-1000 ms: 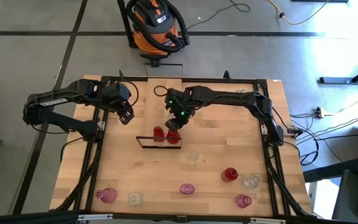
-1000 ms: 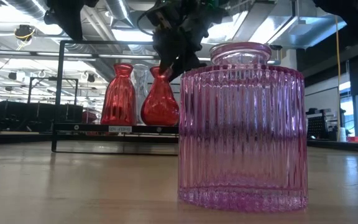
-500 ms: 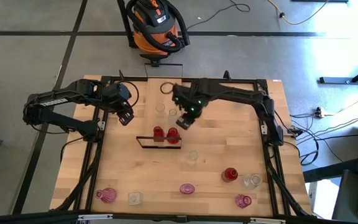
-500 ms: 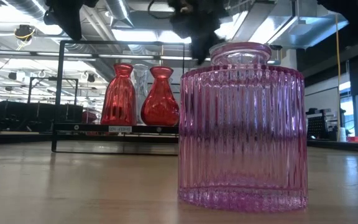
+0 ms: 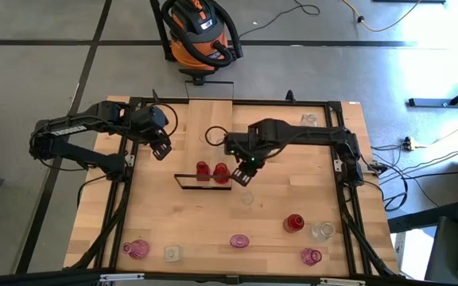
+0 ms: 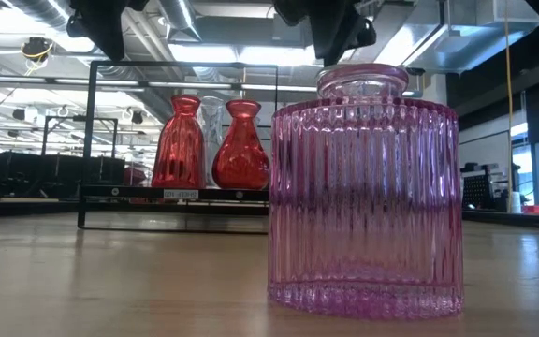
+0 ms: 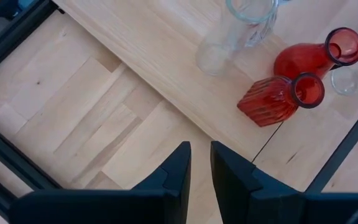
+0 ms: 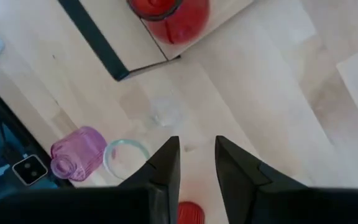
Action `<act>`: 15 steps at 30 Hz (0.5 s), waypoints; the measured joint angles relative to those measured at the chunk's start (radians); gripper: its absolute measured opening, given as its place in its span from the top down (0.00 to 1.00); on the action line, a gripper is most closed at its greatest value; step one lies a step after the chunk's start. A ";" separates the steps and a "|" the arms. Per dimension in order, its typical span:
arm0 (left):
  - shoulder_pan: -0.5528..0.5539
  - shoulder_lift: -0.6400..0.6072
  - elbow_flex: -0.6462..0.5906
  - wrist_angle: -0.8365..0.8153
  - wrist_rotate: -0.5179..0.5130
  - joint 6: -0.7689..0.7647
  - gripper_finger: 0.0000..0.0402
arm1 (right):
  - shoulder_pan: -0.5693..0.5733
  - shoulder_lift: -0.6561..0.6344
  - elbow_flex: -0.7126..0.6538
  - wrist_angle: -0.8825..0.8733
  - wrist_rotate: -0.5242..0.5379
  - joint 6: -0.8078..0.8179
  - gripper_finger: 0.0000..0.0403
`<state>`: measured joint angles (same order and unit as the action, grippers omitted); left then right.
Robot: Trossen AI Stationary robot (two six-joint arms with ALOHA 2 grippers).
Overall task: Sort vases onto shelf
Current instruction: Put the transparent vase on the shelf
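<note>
- Start at the right claw (image 5: 247, 173): fingers a little apart, nothing between them, up in the air over the table (image 5: 308, 159) just off the shelf's framed end.
- Probably empty for a reason — free to go and fetch another vase.
- Just beside it, on the shelf (image 5: 211, 119), find two red vases (image 5: 211, 169) standing side by side and upright. Likely put together because of the same colour.
- A bit further along the shelf, spot a clear vase (image 7: 235, 31), apart from the red pair.
- On the other side of the claw, near it on the bare table, see a small clear vase (image 5: 247, 199) — likely the next one to grab.
- Further out, not yet sorted: a red vase (image 5: 294, 222), pink vases (image 5: 239, 241) and more clear ones, spread along the table's front edge.
- Off beside the shelf, find the left claw (image 5: 161, 149), waiting, open only a crack, holding nothing.
</note>
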<state>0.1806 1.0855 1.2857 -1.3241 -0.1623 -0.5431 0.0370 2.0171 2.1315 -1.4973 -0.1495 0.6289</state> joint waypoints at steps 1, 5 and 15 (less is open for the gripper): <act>0.000 0.000 0.000 0.000 0.000 0.002 0.86 | 0.003 0.000 0.000 0.000 -0.001 0.000 0.79; 0.000 0.000 0.000 0.000 0.024 0.004 0.86 | 0.024 -0.003 0.000 -0.001 -0.014 0.002 0.79; 0.000 0.000 -0.001 -0.003 0.027 0.012 0.86 | 0.112 -0.199 -0.313 0.265 -0.046 0.143 0.87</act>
<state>0.1806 1.0855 1.2850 -1.3273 -0.1352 -0.5315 0.1486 1.8182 1.8182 -1.2326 -0.1951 0.7716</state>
